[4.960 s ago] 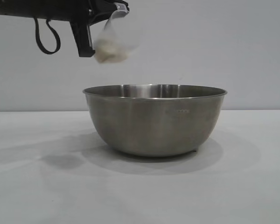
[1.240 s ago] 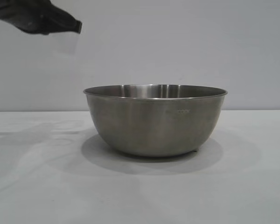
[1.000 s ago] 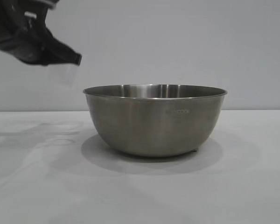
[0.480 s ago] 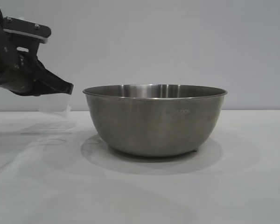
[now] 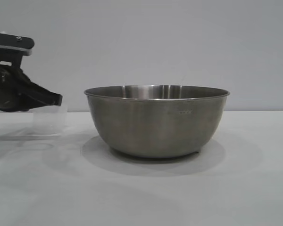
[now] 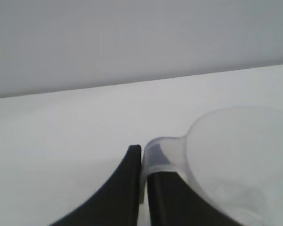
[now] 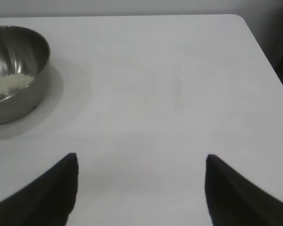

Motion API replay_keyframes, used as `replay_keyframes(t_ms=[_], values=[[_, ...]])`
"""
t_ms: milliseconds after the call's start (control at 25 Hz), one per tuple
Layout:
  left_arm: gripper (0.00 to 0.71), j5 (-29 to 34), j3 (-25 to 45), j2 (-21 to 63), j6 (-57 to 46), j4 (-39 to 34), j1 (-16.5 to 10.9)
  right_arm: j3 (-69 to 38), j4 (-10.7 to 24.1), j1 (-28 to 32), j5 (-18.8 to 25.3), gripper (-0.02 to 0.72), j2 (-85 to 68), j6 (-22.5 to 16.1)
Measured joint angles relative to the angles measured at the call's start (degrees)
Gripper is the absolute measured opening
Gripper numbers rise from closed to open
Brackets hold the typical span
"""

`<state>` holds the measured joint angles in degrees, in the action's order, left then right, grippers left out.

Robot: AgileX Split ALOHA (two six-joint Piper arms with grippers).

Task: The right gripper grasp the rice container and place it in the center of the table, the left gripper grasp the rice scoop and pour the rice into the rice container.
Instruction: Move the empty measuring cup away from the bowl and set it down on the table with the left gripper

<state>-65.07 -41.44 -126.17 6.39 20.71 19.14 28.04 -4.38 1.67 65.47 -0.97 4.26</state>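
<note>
The steel rice container [image 5: 156,121] stands in the middle of the white table [image 5: 146,197]. In the right wrist view the rice container [image 7: 14,70] holds a small heap of rice [image 7: 7,85]. My left gripper [image 5: 52,100] is low at the exterior view's left, shut on the handle of the clear rice scoop [image 5: 49,121], which sits upright just above or on the table and looks empty. The left wrist view shows the left gripper [image 6: 142,155] pinching the rice scoop [image 6: 236,160] by its handle. My right gripper [image 7: 141,162] hangs open over bare table, away from the bowl.
A grey wall stands behind the table. The table's rounded corner and edge [image 7: 254,33] show in the right wrist view, with a dark gap beyond it. Open tabletop lies in front of and to the right of the bowl.
My left gripper has come down and leftwards with the scoop, from above the bowl's rim height to table level. The bowl and the right gripper have not moved.
</note>
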Motion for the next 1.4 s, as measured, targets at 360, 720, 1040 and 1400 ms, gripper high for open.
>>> replay_keyframes(t_ms=[360, 720, 1040, 1400], values=[[0.000, 0.00, 2.55, 0.00, -3.11, -3.40, 0.00, 0.00, 0.00, 0.00, 0.00, 0.479, 0.00, -0.09], [0.000, 0.00, 2.55, 0.00, -3.24, -3.81, 0.00, 0.00, 0.00, 0.00, 0.00, 0.479, 0.00, -0.09], [0.113, 0.00, 2.55, 0.33, -3.24, -3.81, 0.00, 0.00, 0.00, 0.00, 0.00, 0.479, 0.00, -0.09], [0.249, 0.00, 8.01, 5.26, -3.24, -3.90, 0.00, 0.00, 0.00, 0.00, 0.00, 0.479, 0.00, -0.12]])
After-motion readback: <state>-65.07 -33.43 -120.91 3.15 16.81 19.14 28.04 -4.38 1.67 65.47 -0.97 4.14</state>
